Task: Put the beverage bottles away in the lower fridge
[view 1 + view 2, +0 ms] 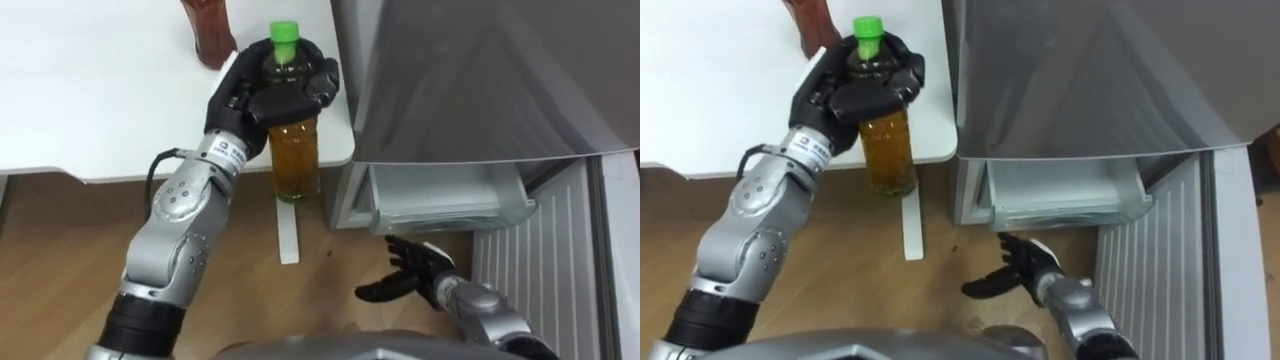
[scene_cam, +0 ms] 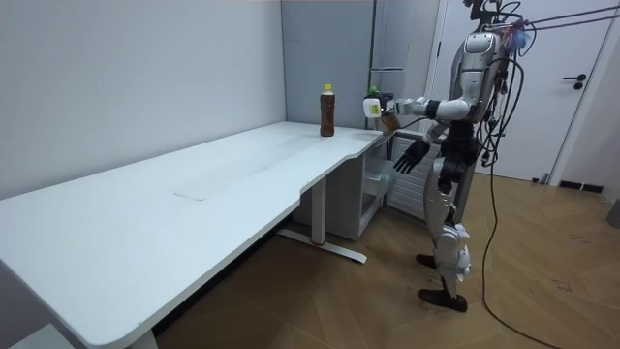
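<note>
My left hand (image 1: 272,96) is shut on a green-capped bottle of amber drink (image 1: 296,152), gripping it near the neck and holding it upright off the white table's (image 1: 100,110) corner. A second bottle with dark reddish drink (image 1: 208,30) stands on the table just behind it. My right hand (image 1: 418,274) hangs low over the wooden floor, open and holding nothing, in front of the grey fridge (image 1: 480,80). The fridge's lower part is open, with a clear drawer (image 1: 440,198) showing. In the room view I stand at the table's end beside the fridge (image 2: 389,58), with the bottle (image 2: 372,107) held out.
A ribbed white panel (image 1: 540,262) of the open lower fridge lies to my right. The table's white leg and foot (image 1: 287,232) stand below the held bottle. Wooden floor (image 1: 60,250) spreads to the left. A white door (image 2: 572,87) is behind me in the room view.
</note>
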Controlling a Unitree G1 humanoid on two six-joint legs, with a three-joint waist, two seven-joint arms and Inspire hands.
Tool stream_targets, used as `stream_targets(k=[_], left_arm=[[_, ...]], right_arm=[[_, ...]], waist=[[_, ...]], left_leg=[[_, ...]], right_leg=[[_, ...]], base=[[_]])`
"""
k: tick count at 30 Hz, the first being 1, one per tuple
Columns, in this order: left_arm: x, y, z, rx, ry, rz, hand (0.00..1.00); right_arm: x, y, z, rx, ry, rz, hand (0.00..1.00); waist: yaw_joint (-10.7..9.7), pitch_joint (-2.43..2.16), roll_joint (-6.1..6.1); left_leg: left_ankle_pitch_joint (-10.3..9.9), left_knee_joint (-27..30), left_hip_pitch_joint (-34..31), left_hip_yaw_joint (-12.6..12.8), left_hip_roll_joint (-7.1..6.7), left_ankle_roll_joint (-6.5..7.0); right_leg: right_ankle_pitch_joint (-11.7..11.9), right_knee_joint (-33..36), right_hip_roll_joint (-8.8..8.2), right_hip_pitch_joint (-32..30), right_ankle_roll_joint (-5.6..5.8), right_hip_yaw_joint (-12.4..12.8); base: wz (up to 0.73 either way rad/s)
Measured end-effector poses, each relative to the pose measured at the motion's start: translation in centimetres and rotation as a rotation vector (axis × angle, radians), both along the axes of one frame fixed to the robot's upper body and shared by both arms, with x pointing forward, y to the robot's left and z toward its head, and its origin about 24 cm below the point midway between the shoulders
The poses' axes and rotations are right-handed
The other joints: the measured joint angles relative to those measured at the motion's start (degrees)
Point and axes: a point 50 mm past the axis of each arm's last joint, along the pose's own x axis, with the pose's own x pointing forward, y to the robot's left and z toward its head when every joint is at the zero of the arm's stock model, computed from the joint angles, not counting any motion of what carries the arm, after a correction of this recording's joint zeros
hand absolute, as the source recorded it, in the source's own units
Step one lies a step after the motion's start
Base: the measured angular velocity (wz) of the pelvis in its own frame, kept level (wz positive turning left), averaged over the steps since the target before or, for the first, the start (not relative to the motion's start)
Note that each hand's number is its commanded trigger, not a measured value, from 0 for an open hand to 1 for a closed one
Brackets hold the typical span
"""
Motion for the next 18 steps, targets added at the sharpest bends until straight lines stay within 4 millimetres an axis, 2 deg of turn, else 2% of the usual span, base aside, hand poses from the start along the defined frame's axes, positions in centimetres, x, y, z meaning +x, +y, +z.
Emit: stream_targets(k=[9,10,13,18], left_arm=[[-1.4,-0.5,-1.1,-0.009,0.034,-0.054,1.00],[-1.5,-0.4,-1.2,-0.006,0.037,-0.053,1.00],[-1.5,-0.1,-1.3,0.011,0.037,-0.053,1.00],[-1.5,0.3,-1.3,0.028,0.030,-0.048,1.00]], right_arm=[[1.4,2.5,2.0,0.153,-0.084,0.154,0.00],[1.6,2.8,2.4,0.174,-0.099,0.174,0.00],[2.1,3.4,3.4,0.221,-0.136,0.235,0.00],[2.8,4.7,5.4,0.316,-0.191,0.355,0.00]], waist=[[0.29,0.08,-0.25],[0.29,0.19,-0.46],[0.70,0.27,-0.83],[2.17,0.32,-0.49]], left_leg=[[0.00,0.58,0.55,-0.61,0.00,0.00],[0.00,0.75,0.51,-0.53,-0.02,0.00],[-0.01,1.20,-0.33,-0.54,-0.03,0.00],[0.00,0.96,-0.28,-0.56,0.06,-0.04]], right_leg=[[-0.03,0.59,-0.11,0.68,-0.03,-0.36],[-0.05,0.56,-0.11,0.65,-0.05,-0.26],[-0.03,0.45,-0.18,0.38,-0.08,-0.49],[0.00,0.62,-0.07,0.39,-0.12,-0.51]], base=[[0.02],[0.00],[0.00],[0.00]])
